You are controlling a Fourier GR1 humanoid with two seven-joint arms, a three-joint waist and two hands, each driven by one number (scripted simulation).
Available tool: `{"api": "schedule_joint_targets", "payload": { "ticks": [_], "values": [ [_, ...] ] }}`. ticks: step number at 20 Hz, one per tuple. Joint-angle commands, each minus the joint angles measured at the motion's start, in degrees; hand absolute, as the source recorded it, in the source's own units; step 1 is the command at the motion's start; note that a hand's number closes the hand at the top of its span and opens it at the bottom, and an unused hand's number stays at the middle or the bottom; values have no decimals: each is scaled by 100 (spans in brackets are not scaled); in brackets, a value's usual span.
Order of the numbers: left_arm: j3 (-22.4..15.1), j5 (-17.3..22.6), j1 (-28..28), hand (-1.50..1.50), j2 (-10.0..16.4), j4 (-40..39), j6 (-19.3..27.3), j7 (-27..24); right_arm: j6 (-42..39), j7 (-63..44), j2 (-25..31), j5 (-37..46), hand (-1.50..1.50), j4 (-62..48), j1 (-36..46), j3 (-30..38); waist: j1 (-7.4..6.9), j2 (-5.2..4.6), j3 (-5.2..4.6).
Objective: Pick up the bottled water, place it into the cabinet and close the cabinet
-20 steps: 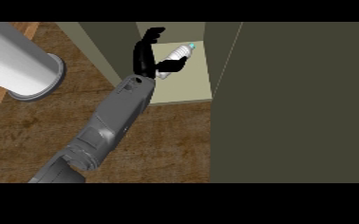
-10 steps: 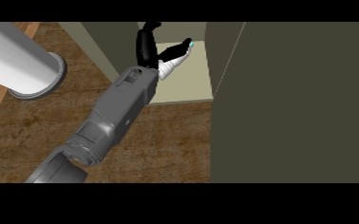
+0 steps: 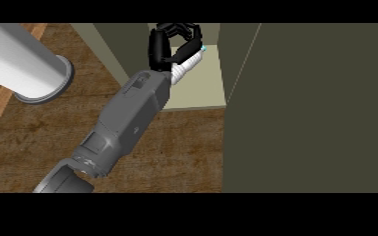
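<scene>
The cabinet (image 3: 118, 42) opening is narrow, walled at right by a tall dark panel (image 3: 310, 110). The left hand (image 3: 159, 50), curled beside the bottle (image 3: 184, 67), fills its left part; bare shelf (image 3: 203, 90) lies beside it. A white cylinder (image 3: 29, 65) blocks the surface (image 3: 184, 150) at left.

— What colour is the robot hand (image 3: 166, 47)?
— Black all over, on a plain grey forearm (image 3: 129, 115). The bottle (image 3: 186, 66) beside it looks white, with a pale turquoise cap (image 3: 203, 49).
— And the cabinet (image 3: 240, 60) around it?
— Dull olive green, darker on the wide panel (image 3: 317, 110) to the right of the robot hand. The shelf (image 3: 199, 92) just below the robot hand is pale cream.
— The worktop (image 3: 177, 150)?
— Brown, with a streaky wood grain. Far left of the robot hand, a cylinder (image 3: 26, 65) is white shading to light grey, with a grey rim.
</scene>
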State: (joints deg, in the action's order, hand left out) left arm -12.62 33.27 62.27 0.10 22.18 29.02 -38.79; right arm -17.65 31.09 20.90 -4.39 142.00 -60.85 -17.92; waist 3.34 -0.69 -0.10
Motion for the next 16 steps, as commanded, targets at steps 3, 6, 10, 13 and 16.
{"api": "schedule_joint_targets", "payload": {
  "ticks": [3, 6, 10, 13, 16],
  "values": [
    [-548, 523, -498, 150, -10, 618, -256, -2, 20, -426, 142, -265, -150, 994, -256, 105, -29, 52, 3],
    [-986, 774, -817, 150, -10, 1333, -659, 353, 167, -444, 10, 72, -150, 853, -305, -138, -122, 102, 0],
    [-1440, 1101, -1662, -150, -10, 2175, -1385, 351, 321, -577, -67, 242, -150, 925, -246, -418, -270, 121, -6],
    [-1943, 1249, -2324, -150, -10, 2893, -1359, 514, 360, -553, -32, 399, -150, 977, -354, -541, -320, 141, -5],
    [-2428, 1160, -3054, -150, -10, 3711, -1242, 515, 432, -509, -5, 229, -150, 885, -270, -335, -422, 147, 3]
  ]
}}
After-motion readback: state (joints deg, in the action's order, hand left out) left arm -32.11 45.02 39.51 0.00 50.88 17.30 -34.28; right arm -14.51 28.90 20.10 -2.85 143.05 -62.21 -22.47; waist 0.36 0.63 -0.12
